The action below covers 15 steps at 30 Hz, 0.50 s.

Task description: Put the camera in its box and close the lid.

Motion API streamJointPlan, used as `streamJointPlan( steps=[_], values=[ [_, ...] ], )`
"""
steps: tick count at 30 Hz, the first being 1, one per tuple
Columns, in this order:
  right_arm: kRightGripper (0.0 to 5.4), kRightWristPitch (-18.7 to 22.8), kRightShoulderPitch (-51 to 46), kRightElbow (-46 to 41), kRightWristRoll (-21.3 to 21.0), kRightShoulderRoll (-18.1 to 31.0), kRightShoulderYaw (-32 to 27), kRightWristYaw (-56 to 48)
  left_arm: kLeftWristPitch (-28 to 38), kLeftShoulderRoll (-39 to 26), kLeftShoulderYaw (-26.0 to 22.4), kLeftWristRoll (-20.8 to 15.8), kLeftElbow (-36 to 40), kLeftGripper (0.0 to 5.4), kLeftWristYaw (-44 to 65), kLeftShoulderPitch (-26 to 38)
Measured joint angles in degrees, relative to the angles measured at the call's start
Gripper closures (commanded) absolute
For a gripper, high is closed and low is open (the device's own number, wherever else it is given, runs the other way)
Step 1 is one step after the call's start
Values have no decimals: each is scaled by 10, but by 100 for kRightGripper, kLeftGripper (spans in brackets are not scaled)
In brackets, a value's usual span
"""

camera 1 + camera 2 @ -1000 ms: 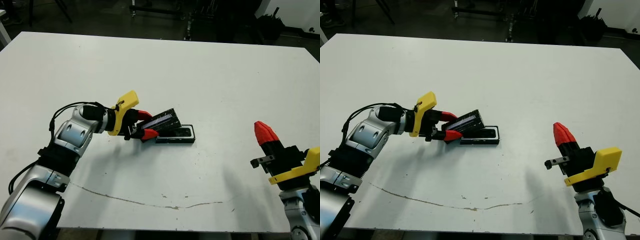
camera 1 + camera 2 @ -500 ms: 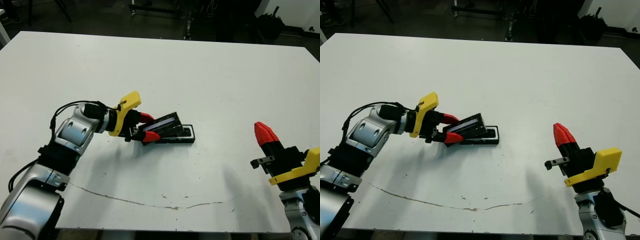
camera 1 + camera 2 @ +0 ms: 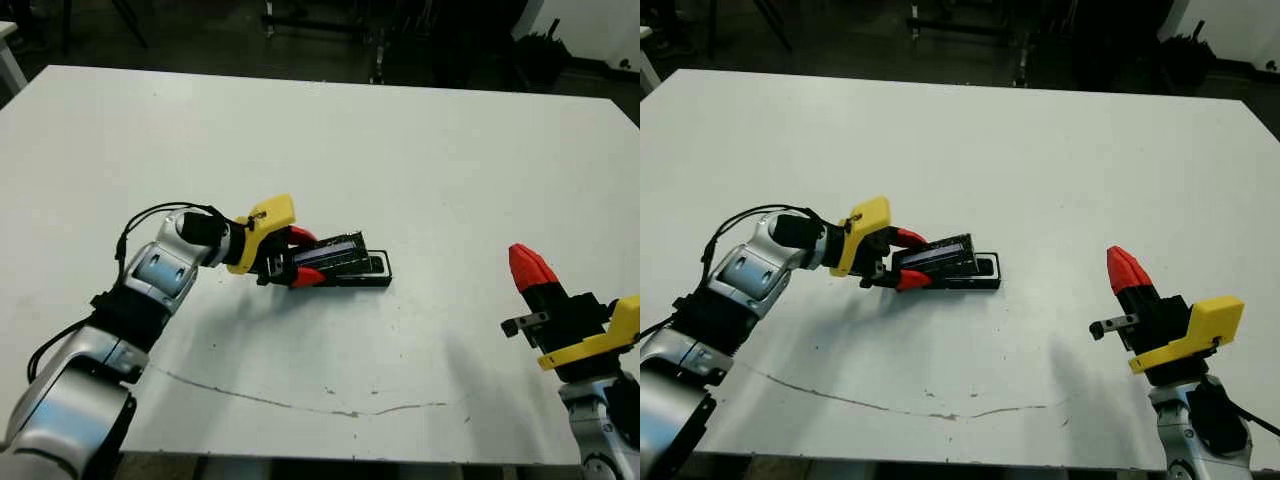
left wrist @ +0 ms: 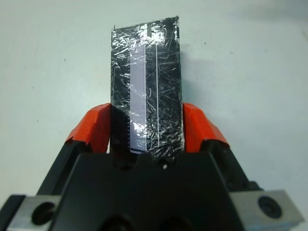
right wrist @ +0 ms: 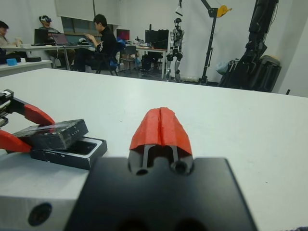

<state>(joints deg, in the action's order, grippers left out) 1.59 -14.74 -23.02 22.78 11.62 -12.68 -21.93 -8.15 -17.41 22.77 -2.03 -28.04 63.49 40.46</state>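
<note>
My left gripper (image 3: 303, 257) is shut on one short end of the lid (image 3: 335, 252), a flat black panel with a crinkly, shiny top (image 4: 147, 86). The lid hangs slightly tilted over the left part of the box (image 3: 366, 283), its far end close above the box's rim (image 5: 72, 158). In the uncovered right part of the box's white cavity lies the glossy black camera (image 3: 368, 265). My right gripper (image 3: 530, 268) hovers at the right front of the table, shut and holding nothing, well away from the box.
A thin dark scratch line (image 3: 300, 405) runs across the table near its front edge. Beyond the table's far side, the right wrist view shows seated people (image 5: 103, 36) at desks, a standing humanoid robot (image 5: 176, 41) and dark equipment (image 5: 255, 57).
My left gripper has moved right and lowered the lid, which now lies flatter and closer over the box. The right arm has not moved.
</note>
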Motion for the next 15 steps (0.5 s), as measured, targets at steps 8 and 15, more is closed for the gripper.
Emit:
streamJointPlan(
  steps=[8, 15],
  values=[
    [540, 0, -1, -2, -2, 0, 1, 0, -15, 20, 1, 3, -12, 228, 2, 7],
    [540, 0, -1, -2, -4, 0, 1, 0, -27, 30, 1, 6, -16, 228, 2, 11]
  ],
)
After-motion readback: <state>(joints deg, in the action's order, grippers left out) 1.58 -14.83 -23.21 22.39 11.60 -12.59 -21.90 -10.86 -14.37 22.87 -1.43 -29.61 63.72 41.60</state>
